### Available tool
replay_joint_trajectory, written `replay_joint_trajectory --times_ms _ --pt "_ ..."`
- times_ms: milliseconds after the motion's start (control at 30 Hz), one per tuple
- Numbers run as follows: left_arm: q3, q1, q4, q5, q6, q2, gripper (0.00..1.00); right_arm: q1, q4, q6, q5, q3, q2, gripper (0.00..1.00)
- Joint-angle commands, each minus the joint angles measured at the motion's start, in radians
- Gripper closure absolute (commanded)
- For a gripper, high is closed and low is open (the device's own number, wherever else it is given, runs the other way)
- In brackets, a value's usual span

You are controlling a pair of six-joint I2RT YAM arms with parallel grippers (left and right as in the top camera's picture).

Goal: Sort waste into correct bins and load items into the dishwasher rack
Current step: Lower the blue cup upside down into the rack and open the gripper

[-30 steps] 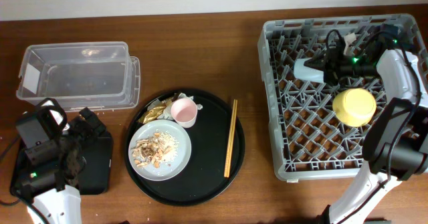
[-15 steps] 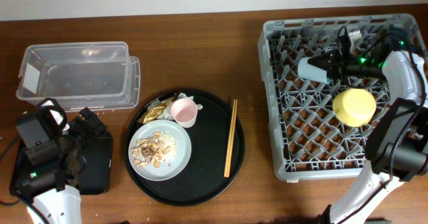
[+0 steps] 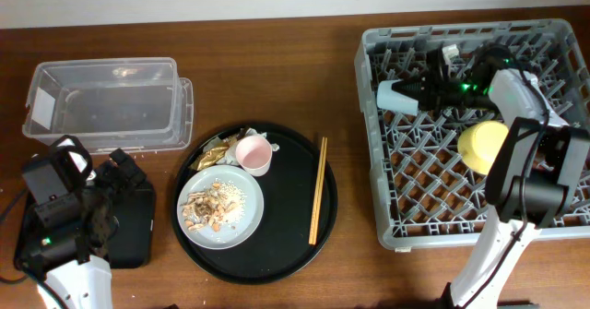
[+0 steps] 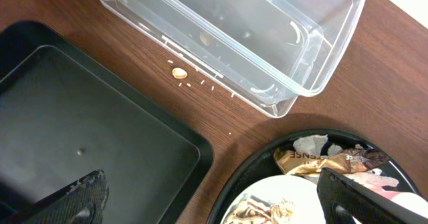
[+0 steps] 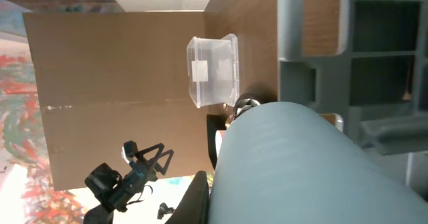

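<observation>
My right gripper (image 3: 422,92) is shut on the small light-blue cup (image 3: 395,95) and holds it on its side over the far left part of the dishwasher rack (image 3: 387,207). In the right wrist view the cup (image 5: 314,157) fills the lower right of the frame, with one finger (image 5: 199,197) against it. The yellow bowl (image 3: 483,146) lies in the rack. The pink cup (image 3: 253,154), the gold-brown wrappers (image 3: 215,152), the chopsticks (image 3: 318,201) and the grey plate (image 3: 241,219) with food scraps (image 3: 208,207) sit on the round black tray. My left gripper (image 4: 217,204) is open and empty over the black rectangular tray (image 4: 80,137).
The clear tub (image 3: 106,104) stands at the far left, its lid under it; a few crumbs (image 4: 178,72) lie on the table beside it. The round black tray (image 3: 295,244) sits mid-table. The wrappers (image 4: 321,159) show by the plate (image 4: 267,204) in the left wrist view.
My right gripper has carried the light-blue cup leftward across the far side of the rack. The left arm has not moved.
</observation>
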Motion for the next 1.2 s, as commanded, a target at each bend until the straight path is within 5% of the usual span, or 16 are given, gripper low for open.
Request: replay_joint_trajectory --times_ms 0,200,467,767,1000,1167 --pt "0.014 0.004 -0.003 -0.007 -0.006 -0.001 0.01 -0.019 -0.025 -0.008 0.057 -0.005 0.01 0.85" --pt "0.014 0.004 -0.003 -0.007 -0.006 -0.001 0.01 -0.023 -0.077 -0.008 0.082 -0.005 0.01 0.56" --pt "0.014 0.004 -0.003 -0.007 -0.006 -0.001 0.01 -0.078 -0.164 -0.008 0.246 0.001 -0.04 0.45" --pt "0.014 0.004 -0.003 -0.007 -0.006 -0.001 0.01 -0.109 -0.328 -0.008 0.464 0.082 -0.095 0.43" --pt "0.014 0.004 -0.003 -0.007 -0.006 -0.001 0.01 -0.109 -0.508 0.051 0.882 0.182 -0.208 0.42" --pt "0.014 0.004 -0.003 -0.007 -0.006 -0.001 0.01 -0.071 -0.52 0.071 0.96 0.182 -0.26 0.5"
